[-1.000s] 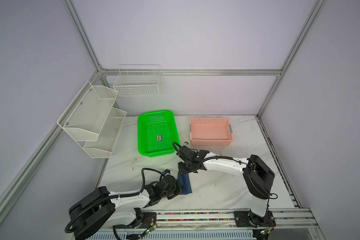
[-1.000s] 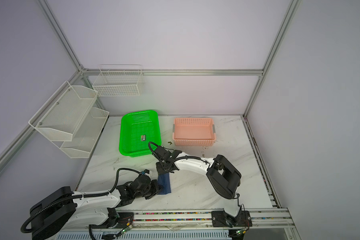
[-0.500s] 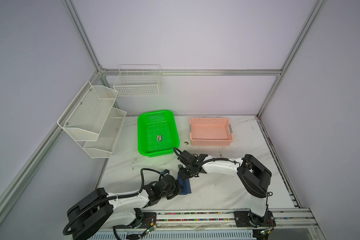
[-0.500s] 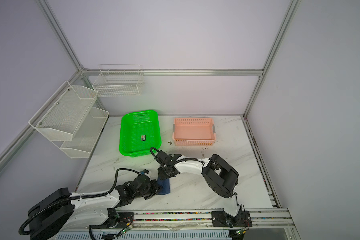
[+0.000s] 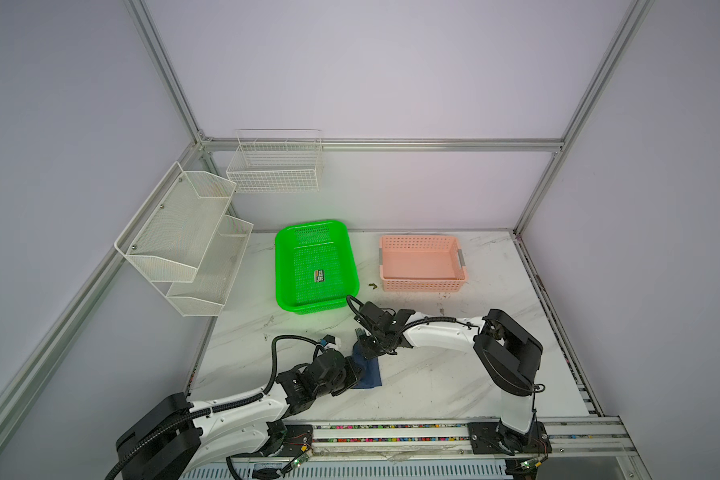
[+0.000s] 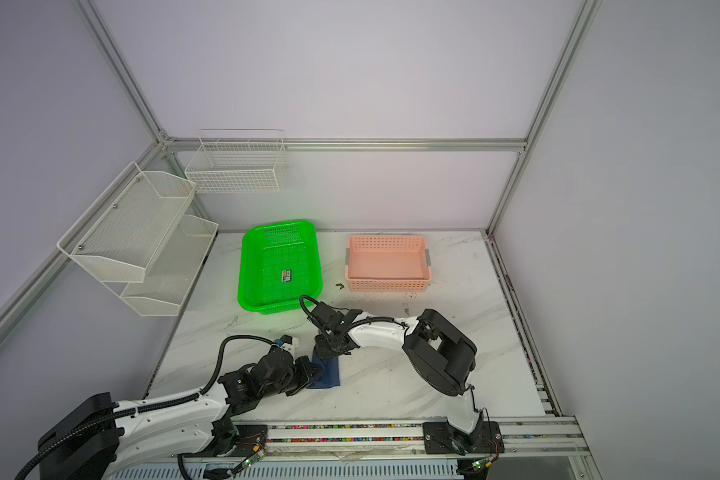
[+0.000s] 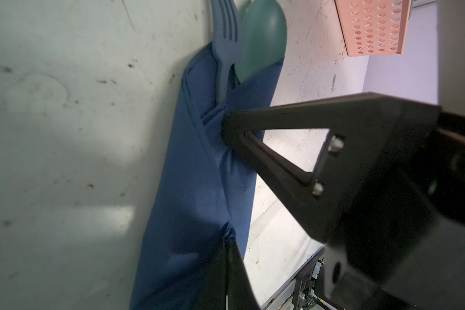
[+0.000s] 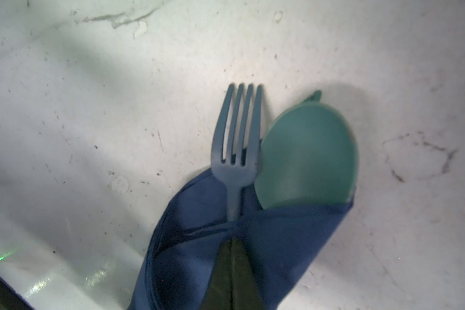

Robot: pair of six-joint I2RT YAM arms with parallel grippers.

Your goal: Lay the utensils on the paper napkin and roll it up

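The paper napkin lies near the front middle of the table, folded over the utensils. In the right wrist view a fork and a round spoon stick out of the napkin side by side. The fork and spoon also show in the left wrist view beyond the napkin. My left gripper is shut on a puckered fold at the napkin's near end. My right gripper is shut on the flap over the handles, where creases meet at its tip.
A green basket with a small printed card stands behind the arms, and a pink basket sits to its right. White wire racks hang on the left wall. The front rail runs a little in front of the napkin's near edge.
My right gripper has moved nearer and slightly left, down onto the napkin, with its arm folding in. Less of the napkin shows than before. The left gripper has hardly moved.
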